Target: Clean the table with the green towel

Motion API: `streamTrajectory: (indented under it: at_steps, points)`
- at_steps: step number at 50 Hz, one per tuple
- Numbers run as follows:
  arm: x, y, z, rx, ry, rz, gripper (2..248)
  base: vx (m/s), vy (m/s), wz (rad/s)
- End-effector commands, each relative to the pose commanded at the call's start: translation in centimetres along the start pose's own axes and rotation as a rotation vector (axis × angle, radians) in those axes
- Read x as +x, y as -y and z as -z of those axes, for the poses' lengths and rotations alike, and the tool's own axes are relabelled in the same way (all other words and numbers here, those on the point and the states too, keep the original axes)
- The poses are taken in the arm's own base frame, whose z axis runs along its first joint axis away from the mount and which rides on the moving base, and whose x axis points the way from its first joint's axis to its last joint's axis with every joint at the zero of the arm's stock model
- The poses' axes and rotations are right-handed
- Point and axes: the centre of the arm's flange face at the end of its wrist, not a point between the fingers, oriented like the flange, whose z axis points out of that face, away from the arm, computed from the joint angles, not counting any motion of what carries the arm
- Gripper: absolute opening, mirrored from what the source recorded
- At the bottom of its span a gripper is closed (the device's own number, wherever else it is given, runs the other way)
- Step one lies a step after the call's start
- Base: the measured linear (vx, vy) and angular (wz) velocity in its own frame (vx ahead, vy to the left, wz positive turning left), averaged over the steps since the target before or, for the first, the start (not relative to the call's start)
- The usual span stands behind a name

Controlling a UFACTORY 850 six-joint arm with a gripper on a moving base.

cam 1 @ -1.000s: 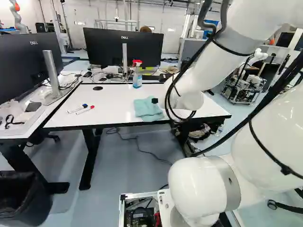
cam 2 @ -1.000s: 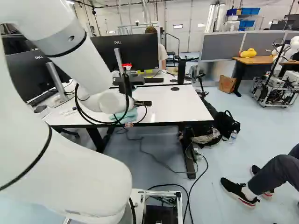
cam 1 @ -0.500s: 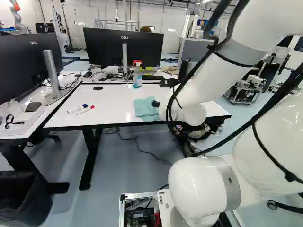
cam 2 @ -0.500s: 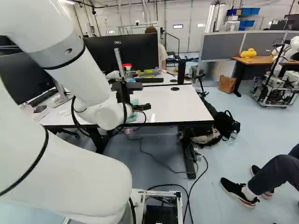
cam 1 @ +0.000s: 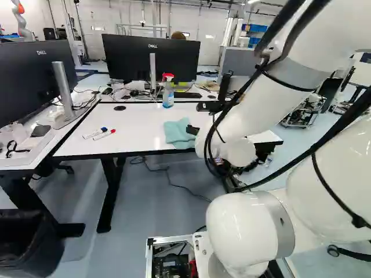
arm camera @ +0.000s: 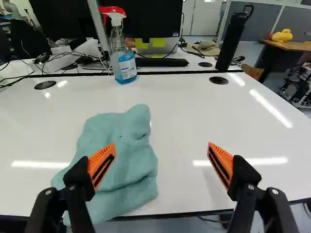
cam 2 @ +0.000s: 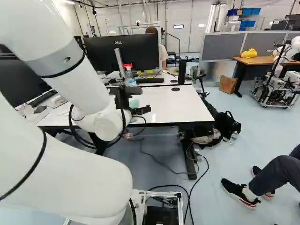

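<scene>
Pulled arm back toward base, off surface. Pincer stood wide, holding nothing, at near edge. Green towel lay crumpled on surface, under left finger, offset left of pincer's midline; spray bottle far beyond.

We note an open workshop hall with a smooth grey floor and white walls, lit from overhead. A second desk adjoins the left edge of the white table and carries a dark monitor. Another monitor stands beyond the table's far edge. Grey partition panels rise at the right of the right base view, fronted by a wooden desk. Cables trail across the floor beneath the table's right edge.
</scene>
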Motion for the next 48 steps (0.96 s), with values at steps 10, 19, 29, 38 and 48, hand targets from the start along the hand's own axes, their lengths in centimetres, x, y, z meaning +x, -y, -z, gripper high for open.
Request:
streamTrajectory:
  at_steps: [10, 19, 29, 38, 48]
  points:
    - [-0.41, 0.02, 0.37, 0.001, -0.016, 0.0, 247, 0.0, 0.0, 0.0]
    - [-0.63, 0.03, 0.58, 0.001, -0.025, 0.0, 247, 0.0, 0.0, 0.0]
    - [-0.72, 0.03, 0.67, 0.001, -0.029, 0.0, 247, 0.0, 0.0, 0.0]
    - [-0.72, 0.03, 0.67, 0.001, -0.029, 0.0, 247, 0.0, 0.0, 0.0]
    - [-0.72, 0.03, 0.67, 0.001, -0.029, 0.0, 247, 0.0, 0.0, 0.0]
